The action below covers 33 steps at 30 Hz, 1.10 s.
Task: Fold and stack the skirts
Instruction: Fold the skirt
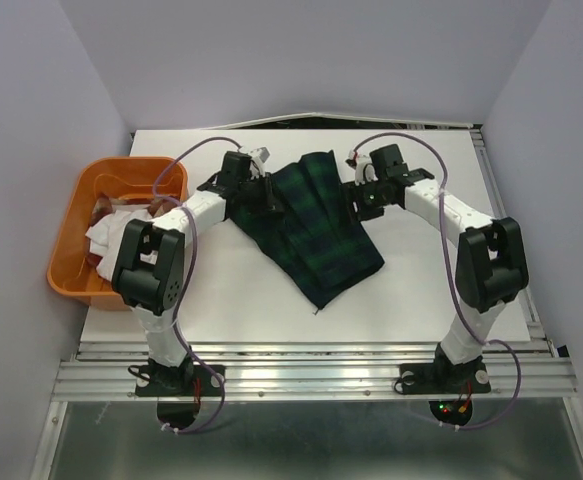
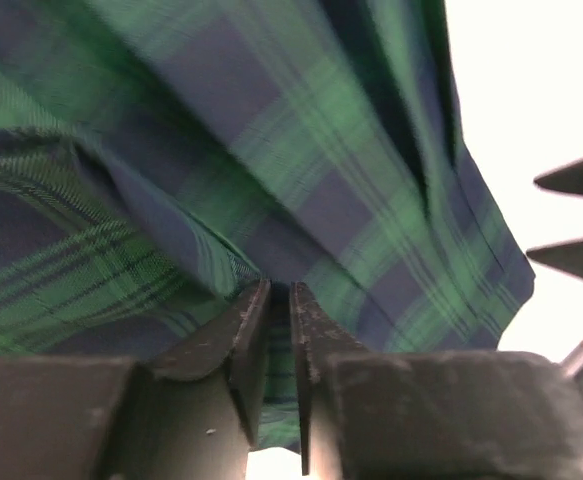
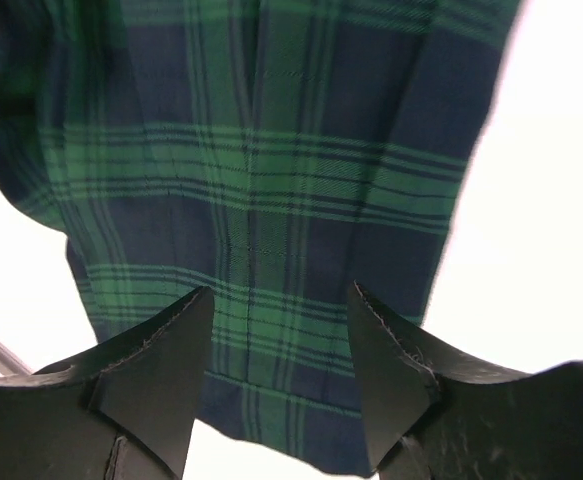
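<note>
The dark green-navy plaid skirt lies spread on the white table, running from the back middle toward the front right. My left gripper is at its left edge, nearly shut above the cloth, holding nothing. My right gripper is open at the skirt's right edge, its fingers apart over the plaid hem. The white skirt and the red-and-tan plaid skirt lie bunched in the orange basket.
The orange plastic basket stands at the table's left edge. The table is white, with a metal rail along its front edge. Grey walls close in on both sides and the back.
</note>
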Tool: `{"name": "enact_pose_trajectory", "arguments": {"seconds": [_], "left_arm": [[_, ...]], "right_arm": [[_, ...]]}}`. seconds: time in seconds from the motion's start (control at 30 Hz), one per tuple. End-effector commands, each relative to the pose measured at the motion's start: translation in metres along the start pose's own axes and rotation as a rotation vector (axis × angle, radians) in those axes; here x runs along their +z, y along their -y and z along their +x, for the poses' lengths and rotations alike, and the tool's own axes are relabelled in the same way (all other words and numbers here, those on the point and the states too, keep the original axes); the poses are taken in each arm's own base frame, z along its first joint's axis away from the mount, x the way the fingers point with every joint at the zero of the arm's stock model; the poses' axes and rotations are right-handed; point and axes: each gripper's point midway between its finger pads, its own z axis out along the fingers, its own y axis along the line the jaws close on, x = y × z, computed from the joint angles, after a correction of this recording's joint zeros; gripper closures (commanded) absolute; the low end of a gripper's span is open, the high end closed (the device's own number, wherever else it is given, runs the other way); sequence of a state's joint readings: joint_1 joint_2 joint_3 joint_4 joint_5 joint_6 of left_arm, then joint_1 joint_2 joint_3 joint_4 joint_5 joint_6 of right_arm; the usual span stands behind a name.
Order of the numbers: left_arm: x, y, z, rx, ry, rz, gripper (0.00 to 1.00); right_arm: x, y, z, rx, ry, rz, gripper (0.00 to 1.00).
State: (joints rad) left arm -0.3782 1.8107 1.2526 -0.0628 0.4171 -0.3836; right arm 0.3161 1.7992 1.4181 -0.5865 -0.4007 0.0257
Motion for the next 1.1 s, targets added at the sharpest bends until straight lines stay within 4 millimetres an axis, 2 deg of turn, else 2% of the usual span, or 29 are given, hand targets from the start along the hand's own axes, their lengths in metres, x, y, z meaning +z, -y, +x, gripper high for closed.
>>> {"name": "enact_pose_trajectory", "arguments": {"seconds": [0.0,0.07,0.13,0.17,0.2,0.27,0.37,0.4,0.5,0.53,0.57,0.6,0.67,0.7,0.73,0.77,0.8,0.83,0.9,1.0,1.07], "left_arm": [[-0.028,-0.013,-0.032,-0.017,0.104,-0.039,0.71],[-0.039,-0.025,-0.03,-0.015,0.11,-0.077,0.65],[-0.055,-0.028,-0.03,0.003,0.135,-0.107,0.62],[-0.061,-0.031,-0.029,0.008,0.142,-0.126,0.53],[-0.072,-0.03,-0.033,0.011,0.168,-0.127,0.52],[-0.079,-0.033,-0.023,0.001,0.147,-0.128,0.52],[-0.081,-0.028,-0.006,-0.022,0.094,-0.078,0.53],[-0.079,-0.024,0.006,-0.036,0.058,-0.041,0.54],[-0.074,-0.018,0.022,-0.046,0.016,0.019,0.59],[-0.07,-0.02,0.034,-0.061,-0.009,0.026,0.61],[-0.066,-0.017,0.033,-0.062,0.0,0.049,0.65],[-0.059,-0.016,0.041,-0.08,-0.026,0.07,0.67],[-0.05,-0.016,0.041,-0.097,-0.026,0.085,0.71],[-0.042,-0.02,0.042,-0.107,-0.04,0.083,0.72],[-0.038,-0.023,0.042,-0.112,-0.046,0.071,0.72],[-0.032,-0.025,0.038,-0.101,-0.033,0.076,0.75],[-0.021,-0.034,0.044,-0.114,-0.062,0.061,0.77],[-0.016,-0.034,0.042,-0.119,-0.067,0.062,0.79],[-0.003,-0.047,0.05,-0.142,-0.096,0.027,0.81],[0.006,-0.07,0.058,-0.163,-0.108,-0.064,0.85],[0.004,-0.082,0.066,-0.185,-0.13,-0.11,0.87]], "right_arm": [[0.024,0.003,0.021,-0.091,-0.039,-0.018,0.39],[0.038,0.011,0.037,-0.083,-0.081,0.004,0.39],[0.047,0.021,0.052,-0.056,-0.135,0.036,0.4],[0.05,0.03,0.058,-0.046,-0.157,0.078,0.42],[0.056,0.035,0.068,-0.029,-0.191,0.094,0.42],[0.057,0.042,0.086,0.002,-0.231,0.131,0.44],[0.051,0.047,0.095,0.02,-0.239,0.172,0.45],[0.047,0.045,0.101,0.052,-0.247,0.179,0.46],[0.038,0.039,0.107,0.075,-0.256,0.17,0.45],[0.031,0.034,0.099,0.069,-0.23,0.162,0.45],[0.027,0.026,0.093,0.065,-0.211,0.129,0.44],[0.022,0.02,0.085,0.067,-0.182,0.111,0.42],[0.009,-0.001,0.051,0.046,-0.09,0.033,0.39],[0.004,-0.008,0.042,0.043,-0.077,0.01,0.38],[-0.002,-0.02,0.018,0.014,-0.03,-0.015,0.38],[-0.006,-0.026,0.008,0.006,-0.012,-0.04,0.38],[-0.004,-0.037,0.003,-0.015,-0.012,-0.056,0.38],[-0.009,-0.046,-0.013,-0.039,0.016,-0.068,0.38],[-0.004,-0.064,-0.019,-0.056,0.012,-0.097,0.38],[0.003,-0.087,-0.029,-0.081,0.016,-0.133,0.39],[0.021,-0.1,-0.019,-0.11,-0.026,-0.131,0.4]]}}
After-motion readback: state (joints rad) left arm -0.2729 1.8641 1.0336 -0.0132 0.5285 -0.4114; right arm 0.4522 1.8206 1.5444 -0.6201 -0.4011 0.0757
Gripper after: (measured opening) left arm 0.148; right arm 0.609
